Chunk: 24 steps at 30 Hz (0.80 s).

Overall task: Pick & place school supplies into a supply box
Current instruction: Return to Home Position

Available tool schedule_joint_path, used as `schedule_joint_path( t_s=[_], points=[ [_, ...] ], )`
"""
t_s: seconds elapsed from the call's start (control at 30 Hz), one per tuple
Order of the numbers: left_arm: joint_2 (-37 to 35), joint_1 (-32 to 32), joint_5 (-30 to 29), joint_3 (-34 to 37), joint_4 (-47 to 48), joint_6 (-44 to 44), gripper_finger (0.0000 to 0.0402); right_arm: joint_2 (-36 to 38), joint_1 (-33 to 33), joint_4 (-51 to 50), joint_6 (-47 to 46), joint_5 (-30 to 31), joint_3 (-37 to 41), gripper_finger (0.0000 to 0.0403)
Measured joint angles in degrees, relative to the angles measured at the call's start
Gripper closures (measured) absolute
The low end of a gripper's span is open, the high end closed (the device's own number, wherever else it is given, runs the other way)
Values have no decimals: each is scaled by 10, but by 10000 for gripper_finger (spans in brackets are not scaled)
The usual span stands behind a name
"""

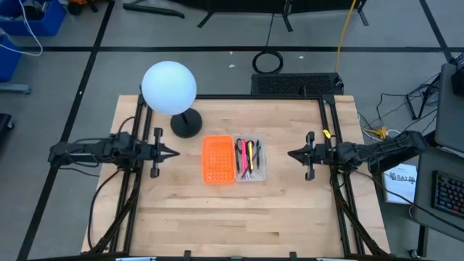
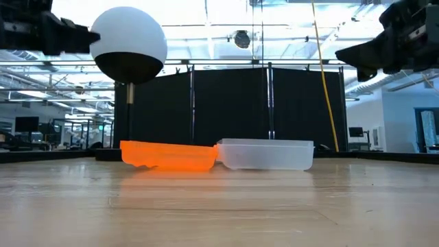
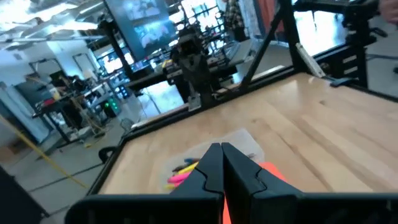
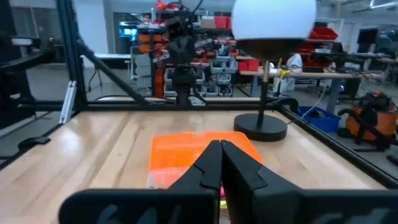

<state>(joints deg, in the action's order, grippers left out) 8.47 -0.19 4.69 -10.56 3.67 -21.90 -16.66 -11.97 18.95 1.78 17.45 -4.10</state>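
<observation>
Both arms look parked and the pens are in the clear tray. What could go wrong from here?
The lamp stands close to the left gripper; a sideways swing might clip it. The clear tray sits right beside the orange tray, so a nudge to either could shift both and rattle the pens. The right gripper waits opposite.

Low view: supply box point(image 2: 266, 154) wall hides pens point(image 1: 248, 156).

Right gripper point(image 4: 220, 147): fingers pressed together. Orange tray point(image 4: 180, 152) lies ahead on the table point(image 4: 93, 149); globe lamp point(image 4: 272, 18) stands near it.
</observation>
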Motion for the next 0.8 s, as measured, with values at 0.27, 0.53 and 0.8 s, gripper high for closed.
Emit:
schedule_joint_path(
  t_s=[0.27,0.53,0.8],
  points=[
    [-63,-3,5,45,-38,27,400,54,3,-34,-18,-72,4,403],
    [-82,-25,18,54,-31,6,401,136,3,-75,-34,-87,4,403],
    [-69,-24,41,99,-59,52,401,160,3,-90,-45,-61,32,403]
  ],
)
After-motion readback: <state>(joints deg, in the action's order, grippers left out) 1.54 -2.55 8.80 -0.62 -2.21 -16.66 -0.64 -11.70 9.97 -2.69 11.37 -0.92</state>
